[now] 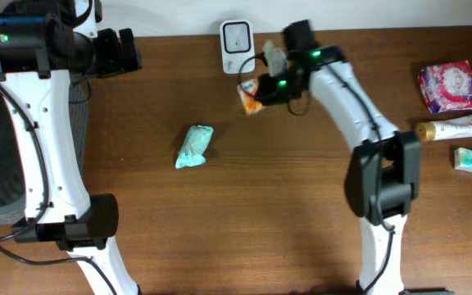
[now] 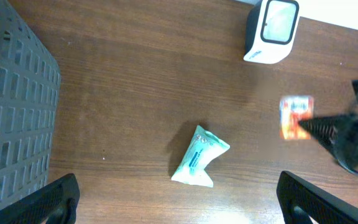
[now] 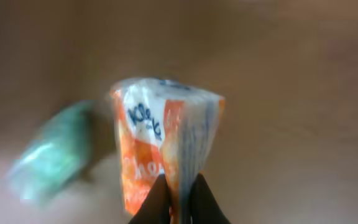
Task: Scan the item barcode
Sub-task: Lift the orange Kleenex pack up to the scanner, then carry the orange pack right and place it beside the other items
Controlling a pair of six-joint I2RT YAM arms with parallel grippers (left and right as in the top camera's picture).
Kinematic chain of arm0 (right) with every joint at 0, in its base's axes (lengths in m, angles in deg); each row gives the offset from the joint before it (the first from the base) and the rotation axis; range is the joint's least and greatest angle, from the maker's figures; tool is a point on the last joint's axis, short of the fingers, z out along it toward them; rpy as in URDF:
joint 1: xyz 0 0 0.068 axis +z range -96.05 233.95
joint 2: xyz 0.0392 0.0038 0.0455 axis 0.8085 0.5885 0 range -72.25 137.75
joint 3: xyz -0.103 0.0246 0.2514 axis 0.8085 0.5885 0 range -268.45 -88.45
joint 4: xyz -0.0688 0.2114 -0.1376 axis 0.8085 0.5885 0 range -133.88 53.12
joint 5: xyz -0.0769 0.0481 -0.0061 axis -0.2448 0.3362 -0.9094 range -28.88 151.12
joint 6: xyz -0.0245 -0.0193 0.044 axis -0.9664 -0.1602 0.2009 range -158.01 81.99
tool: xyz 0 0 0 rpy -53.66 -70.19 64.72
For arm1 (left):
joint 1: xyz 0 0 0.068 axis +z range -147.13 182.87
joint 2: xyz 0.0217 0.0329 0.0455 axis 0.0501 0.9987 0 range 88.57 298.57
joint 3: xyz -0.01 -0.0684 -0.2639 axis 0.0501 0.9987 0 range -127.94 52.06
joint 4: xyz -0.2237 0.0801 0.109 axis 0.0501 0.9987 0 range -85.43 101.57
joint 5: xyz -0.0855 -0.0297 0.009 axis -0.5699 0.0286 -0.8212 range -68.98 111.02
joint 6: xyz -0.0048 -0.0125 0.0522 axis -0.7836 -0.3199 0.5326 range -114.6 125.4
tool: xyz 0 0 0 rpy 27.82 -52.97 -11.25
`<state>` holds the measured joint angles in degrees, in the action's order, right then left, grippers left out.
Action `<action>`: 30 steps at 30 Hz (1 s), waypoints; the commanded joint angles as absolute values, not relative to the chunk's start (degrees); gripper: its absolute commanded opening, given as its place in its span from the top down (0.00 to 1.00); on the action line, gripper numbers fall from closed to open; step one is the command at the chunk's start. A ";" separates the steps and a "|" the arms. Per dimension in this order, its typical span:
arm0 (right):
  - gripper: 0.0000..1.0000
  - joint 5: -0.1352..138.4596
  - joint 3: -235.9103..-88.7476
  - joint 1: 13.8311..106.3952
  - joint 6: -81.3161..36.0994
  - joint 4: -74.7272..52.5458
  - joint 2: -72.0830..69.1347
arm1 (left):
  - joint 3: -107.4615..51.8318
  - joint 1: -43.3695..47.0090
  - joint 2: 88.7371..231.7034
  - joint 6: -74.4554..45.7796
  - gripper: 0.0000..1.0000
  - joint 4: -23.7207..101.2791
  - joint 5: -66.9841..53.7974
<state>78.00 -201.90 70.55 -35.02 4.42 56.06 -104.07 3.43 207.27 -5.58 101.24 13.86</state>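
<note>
**Orange tissue packet (image 1: 251,97) pinched in the right gripper (image 3: 174,198), just below the scanner (image 1: 237,45) at top centre.**

It looks light, soft and crinkly, likely to buckle if squeezed. The jaws are clamped tight on its bottom seam, probably the best hold, since it leaves the printed faces clear. The left gripper (image 1: 125,51), upper left, has its jaws spread wide and holds nothing.

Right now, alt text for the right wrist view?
The right gripper is shut on the bottom edge of an orange-and-white packet, holding it upright at the centre of the frame. Behind it on the left lies a blurred teal packet on the brown table, which is out of focus.
</note>
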 commanded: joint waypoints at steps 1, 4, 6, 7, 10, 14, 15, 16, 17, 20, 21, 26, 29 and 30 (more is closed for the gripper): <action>0.96 43.73 -203.21 74.72 -42.28 -5.62 54.82 | -104.75 3.43 205.76 -5.28 0.01 101.28 13.30; 0.96 43.49 -203.15 76.60 -53.80 -22.01 56.30 | -104.75 3.43 205.76 -5.28 0.01 101.28 13.30; 0.96 43.49 -203.15 76.60 -57.56 -30.20 58.58 | -104.75 3.43 205.76 -5.28 0.01 101.28 13.30; 0.96 43.49 -203.15 76.60 -59.33 -33.40 60.41 | -104.75 3.43 205.76 -5.28 0.01 101.28 13.27; 0.96 43.53 -203.15 76.58 -61.73 -44.19 65.68 | -104.75 3.43 205.76 -5.28 0.01 101.28 13.27; 0.96 47.82 -203.15 76.76 -61.56 -48.65 67.28 | -104.75 3.43 205.76 -5.28 0.01 101.28 13.30; 0.96 46.55 -203.19 76.76 -61.56 -49.39 67.28 | -104.75 3.43 205.76 -5.28 0.01 101.28 13.30; 0.96 45.06 -203.32 76.76 -61.51 -49.53 67.23 | -104.75 3.43 205.76 -5.28 0.01 101.28 13.27; 0.96 40.28 -203.58 76.76 -58.69 -49.55 66.84 | -104.75 3.43 205.76 -5.28 0.01 101.28 13.27; 0.96 30.51 -203.65 75.01 -41.91 -45.05 62.69 | -104.75 3.43 205.76 -5.28 0.01 101.28 13.30; 0.96 30.66 -203.67 72.21 -32.60 -36.43 58.77 | -104.75 3.43 205.76 -5.28 0.01 101.28 13.30; 0.96 31.10 -203.65 58.27 -1.78 -6.93 49.14 | -104.75 3.43 205.76 -5.28 0.01 101.28 13.27; 0.96 38.22 -203.63 44.85 10.42 12.02 47.47 | -104.75 3.43 205.76 -5.28 0.01 101.28 13.30; 0.96 40.39 -203.45 41.79 12.17 16.61 47.52 | -104.75 3.43 205.76 -5.28 0.01 101.28 13.27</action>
<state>34.70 -204.26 48.28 -0.77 9.55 47.78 -104.07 3.43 207.27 -5.56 101.28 13.89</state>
